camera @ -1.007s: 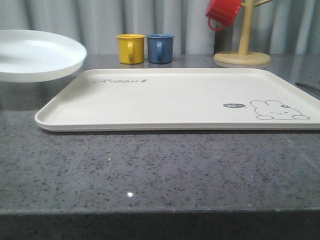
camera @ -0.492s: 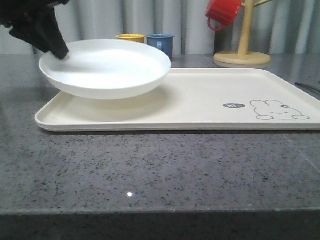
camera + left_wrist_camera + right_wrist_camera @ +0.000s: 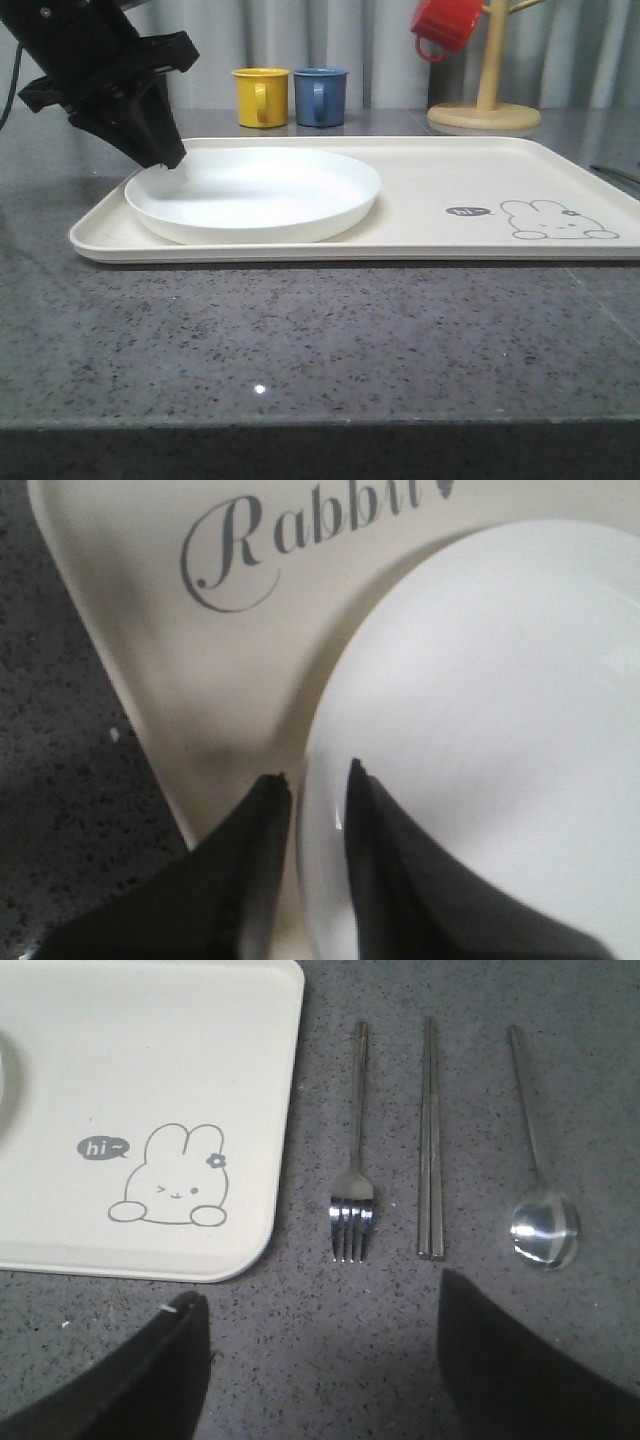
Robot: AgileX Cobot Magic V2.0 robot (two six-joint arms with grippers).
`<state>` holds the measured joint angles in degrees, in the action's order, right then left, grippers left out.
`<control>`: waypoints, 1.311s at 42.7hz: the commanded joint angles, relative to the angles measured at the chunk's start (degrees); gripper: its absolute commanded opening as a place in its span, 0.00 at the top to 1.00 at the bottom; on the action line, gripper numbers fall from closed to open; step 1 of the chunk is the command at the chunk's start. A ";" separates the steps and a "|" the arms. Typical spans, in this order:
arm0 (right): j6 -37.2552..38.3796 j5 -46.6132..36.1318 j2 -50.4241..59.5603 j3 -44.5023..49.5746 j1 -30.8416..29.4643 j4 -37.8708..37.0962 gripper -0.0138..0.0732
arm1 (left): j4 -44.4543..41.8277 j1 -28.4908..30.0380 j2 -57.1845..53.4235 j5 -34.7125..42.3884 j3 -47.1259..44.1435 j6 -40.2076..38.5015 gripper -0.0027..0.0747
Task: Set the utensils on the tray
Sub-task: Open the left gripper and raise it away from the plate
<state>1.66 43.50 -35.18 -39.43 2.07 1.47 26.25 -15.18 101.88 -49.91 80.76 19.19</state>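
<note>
1. Your large cream-white rectangular tray (image 3: 420, 180) lies flat on the speckled grey stone counter (image 3: 320, 340).
2. A round white plate (image 3: 255, 195) rests on the tray's left half.
3. Your left gripper (image 3: 318, 785) has its black fingers (image 3: 262, 810) opening at the plate's rim.
4. Your right gripper (image 3: 320, 1355) hangs with fingers spread wide, grasping nothing.
5. The shiny silver metal fork (image 3: 353, 1185), chopsticks (image 3: 431, 1140) and spoon (image 3: 540, 1210) lie side by side on the counter just beside the tray.

Silver fork (image 3: 352, 1175), flat chopsticks (image 3: 431, 1140) and spoon (image 3: 541, 1175) lie parallel on grey countertop, right of frame; cream rabbit-printed tray (image 3: 200, 1070) fills upper left.
</note>
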 commanded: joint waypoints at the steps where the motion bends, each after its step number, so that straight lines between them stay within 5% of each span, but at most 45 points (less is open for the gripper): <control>1: -0.34 -3.48 -0.45 -1.85 -0.19 -0.15 0.26 | 1.78 -0.52 -2.58 1.98 1.83 0.10 0.49; 5: -0.34 -3.48 -0.45 -1.85 -0.19 -0.15 0.26 | -0.88 -0.52 -2.81 0.31 2.74 0.10 0.39; 16: -0.34 -3.48 -0.45 -1.85 -0.19 -0.15 0.26 | -5.14 -2.22 -11.15 -3.34 3.94 -0.06 0.40; 30: -0.34 -3.48 -0.45 -1.85 -0.19 -0.15 0.26 | -26.25 -21.45 -32.39 -2.52 -8.97 -11.29 0.40; 43: -0.34 -3.99 -0.45 -1.85 -0.19 0.18 0.26 | -25.49 -26.58 -52.00 4.28 -24.94 -13.67 0.40; 56: -0.46 2.68 -7.58 -8.92 -0.19 -1.47 0.31 | -25.22 -26.58 -59.14 4.41 -28.27 -13.67 0.40</control>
<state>1.66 46.77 -39.07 -43.78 2.07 1.35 0.42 -41.29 43.47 -49.61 51.07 6.34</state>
